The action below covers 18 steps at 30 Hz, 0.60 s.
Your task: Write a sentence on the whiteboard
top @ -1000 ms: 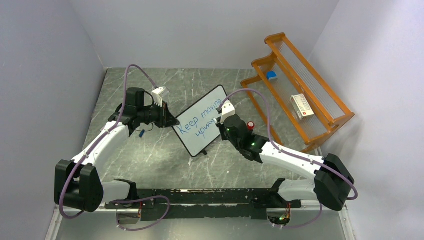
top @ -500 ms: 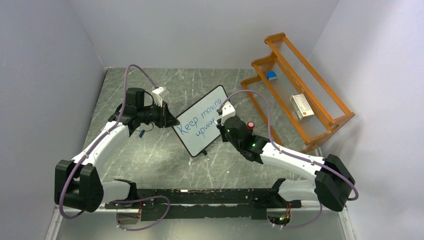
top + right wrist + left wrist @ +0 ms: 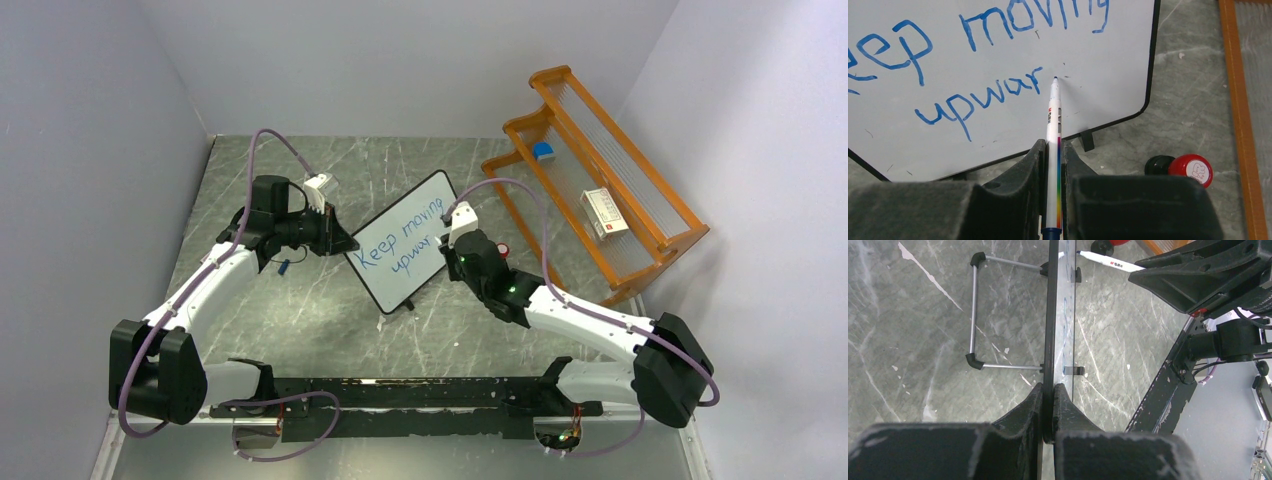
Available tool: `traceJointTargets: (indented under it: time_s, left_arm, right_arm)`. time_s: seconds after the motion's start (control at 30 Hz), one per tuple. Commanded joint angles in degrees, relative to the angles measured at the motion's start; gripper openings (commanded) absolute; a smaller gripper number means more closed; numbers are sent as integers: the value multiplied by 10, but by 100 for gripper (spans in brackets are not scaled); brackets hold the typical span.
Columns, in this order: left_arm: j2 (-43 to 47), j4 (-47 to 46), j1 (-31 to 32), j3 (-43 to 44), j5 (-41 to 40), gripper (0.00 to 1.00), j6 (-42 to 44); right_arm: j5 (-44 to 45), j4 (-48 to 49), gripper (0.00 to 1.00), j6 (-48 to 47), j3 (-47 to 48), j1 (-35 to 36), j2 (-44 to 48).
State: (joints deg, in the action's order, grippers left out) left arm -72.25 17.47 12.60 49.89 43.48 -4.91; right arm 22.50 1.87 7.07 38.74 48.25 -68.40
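Observation:
The whiteboard (image 3: 400, 240) stands tilted at the table's middle; it also fills the right wrist view (image 3: 998, 60) and shows edge-on in the left wrist view (image 3: 1049, 315). Blue writing (image 3: 983, 95) reads "Keep moving" above "upwar". My left gripper (image 3: 1050, 390) is shut on the board's black frame at its left edge (image 3: 345, 245). My right gripper (image 3: 1053, 150) is shut on a white marker (image 3: 1053, 125) with a rainbow stripe; its blue tip sits at the board just right of the "r". In the top view the right gripper (image 3: 452, 245) is at the board's right edge.
An orange rack (image 3: 600, 200) stands at the right with a blue item (image 3: 543, 151) and a white box (image 3: 606, 213) on it. A red and black item lies on the table beside the board. A blue marker cap (image 3: 284, 266) lies under the left arm.
My right arm has shifted slightly right and forward along the board; the second line reads "upwar" with the pen tip past the "r". The left arm and board have not moved.

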Motion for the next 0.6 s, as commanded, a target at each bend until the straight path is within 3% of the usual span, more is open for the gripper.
traceJointTargets:
  time_s: [0.0,0.57]
  left_arm:
    - [-23,49,1,-14,-95,5,42]
    - [-23,48,1,-15,-91,5,42]
  right_arm:
    - [4,16,0,2,-3,-4,-7]
    - [-8,37,0,-8,9,-7,-14]
